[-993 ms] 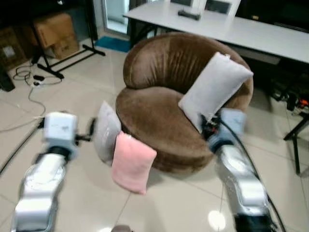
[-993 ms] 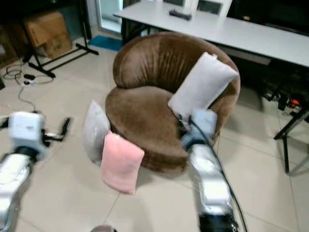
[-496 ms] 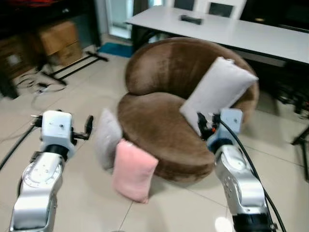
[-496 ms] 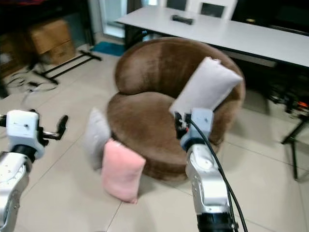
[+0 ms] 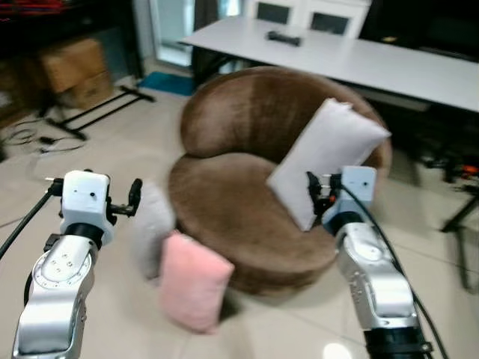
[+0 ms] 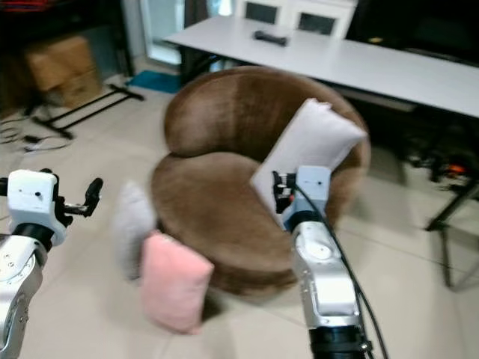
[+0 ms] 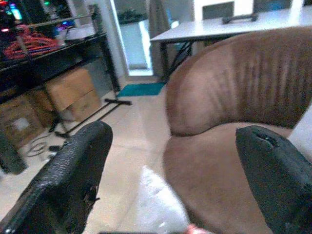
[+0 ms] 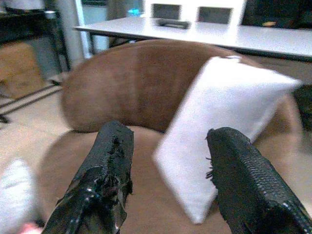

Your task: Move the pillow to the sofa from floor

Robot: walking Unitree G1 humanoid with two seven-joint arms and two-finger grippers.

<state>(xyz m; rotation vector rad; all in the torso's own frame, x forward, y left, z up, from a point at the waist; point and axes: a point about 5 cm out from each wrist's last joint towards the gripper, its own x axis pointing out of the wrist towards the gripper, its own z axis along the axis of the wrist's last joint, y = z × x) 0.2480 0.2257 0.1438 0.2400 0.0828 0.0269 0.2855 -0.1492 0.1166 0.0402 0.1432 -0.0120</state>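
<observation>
The pink pillow [image 5: 193, 291] stands on the tiled floor [image 5: 90, 149], leaning against the front of the round brown sofa [image 5: 247, 217], with a grey pillow [image 5: 152, 228] just beside it and a white pillow [image 5: 325, 161] already propped on the seat. It looks light, soft and squashy, so pinching a top corner or edge should hold best. The left gripper [image 7: 170, 180] is wide open and empty, raised near the grey pillow; the right gripper [image 8: 168, 190] is likewise spread and empty, facing the white one.

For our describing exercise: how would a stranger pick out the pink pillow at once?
Find the round brown sofa in the middle of the tiled floor. Two pillows lean on its front base; the pink pillow is the nearer one, unlike the grey pillow behind it.
</observation>
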